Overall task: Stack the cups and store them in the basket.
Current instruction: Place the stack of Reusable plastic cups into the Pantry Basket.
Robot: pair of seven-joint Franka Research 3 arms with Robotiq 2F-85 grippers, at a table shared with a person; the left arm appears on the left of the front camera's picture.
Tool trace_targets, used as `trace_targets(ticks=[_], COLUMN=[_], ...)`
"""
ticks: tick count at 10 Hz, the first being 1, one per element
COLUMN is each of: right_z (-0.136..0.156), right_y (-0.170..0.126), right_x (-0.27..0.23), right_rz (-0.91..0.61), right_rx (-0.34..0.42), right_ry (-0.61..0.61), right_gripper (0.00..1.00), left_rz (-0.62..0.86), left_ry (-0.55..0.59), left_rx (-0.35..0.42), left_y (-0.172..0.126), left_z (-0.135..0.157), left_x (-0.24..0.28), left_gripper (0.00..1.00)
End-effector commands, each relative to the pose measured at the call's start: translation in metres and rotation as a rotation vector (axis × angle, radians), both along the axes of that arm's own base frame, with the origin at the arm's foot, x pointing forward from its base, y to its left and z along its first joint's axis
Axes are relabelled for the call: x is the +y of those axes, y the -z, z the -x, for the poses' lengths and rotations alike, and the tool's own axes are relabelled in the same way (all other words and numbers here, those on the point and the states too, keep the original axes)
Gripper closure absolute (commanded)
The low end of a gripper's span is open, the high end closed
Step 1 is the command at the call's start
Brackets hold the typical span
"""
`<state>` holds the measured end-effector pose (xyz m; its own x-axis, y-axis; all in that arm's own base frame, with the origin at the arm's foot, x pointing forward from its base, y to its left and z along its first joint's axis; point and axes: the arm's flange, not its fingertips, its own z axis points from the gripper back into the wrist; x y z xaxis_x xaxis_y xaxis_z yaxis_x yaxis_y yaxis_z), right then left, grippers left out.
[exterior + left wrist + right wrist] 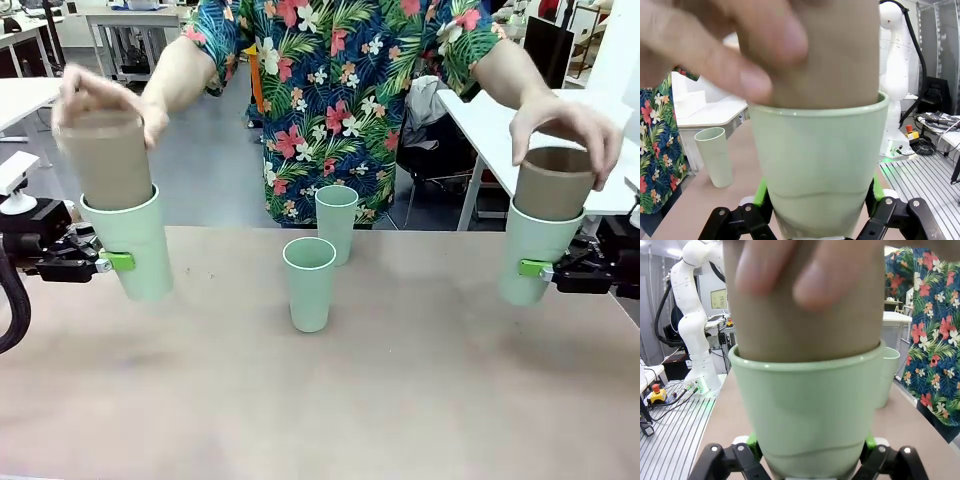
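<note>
My left gripper [118, 262] is shut on a mint green cup [135, 245] held above the table at the left; the same cup [817, 165] sits between my green pads in the left wrist view. A person's hand [95, 95] pushes a brown cup [108, 155] into it. My right gripper [537, 268] is shut on another green cup [535, 250], seen close in the right wrist view [805, 410]. The person's other hand [565, 125] lowers a second brown cup [553, 183] into it. Two more green cups [309, 283] [336, 222] stand upright mid-table. The basket is out of view.
The person in a flowered shirt [335, 90] stands at the far edge of the tan table [320, 400], both arms stretched out over it. White tables stand behind at both sides.
</note>
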<state>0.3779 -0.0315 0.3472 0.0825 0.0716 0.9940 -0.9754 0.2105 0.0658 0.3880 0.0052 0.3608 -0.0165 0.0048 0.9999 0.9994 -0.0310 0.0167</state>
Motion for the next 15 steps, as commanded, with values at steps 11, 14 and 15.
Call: trace_targets(ticks=[11,14,15], right_z=[0.0004,0.0004,0.0004], right_y=[-0.0023,-0.0023,-0.0023], right_x=[-0.0003,-0.0003,-0.0003], right_rz=[-0.002,-0.002,-0.002], right_rx=[-0.007,-0.007,-0.007], right_ry=[0.001,0.001,0.001], right_gripper=[0.15,0.15,0.15], left_rz=[0.004,0.004,0.004], left_ry=[0.003,0.003,0.003], left_rx=[-0.006,-0.006,-0.006], left_y=[-0.0017,-0.0017,-0.0017], left_z=[0.0007,0.0007,0.0007], left_x=[-0.0012,-0.0012,-0.0012], left_gripper=[0.13,0.13,0.13])
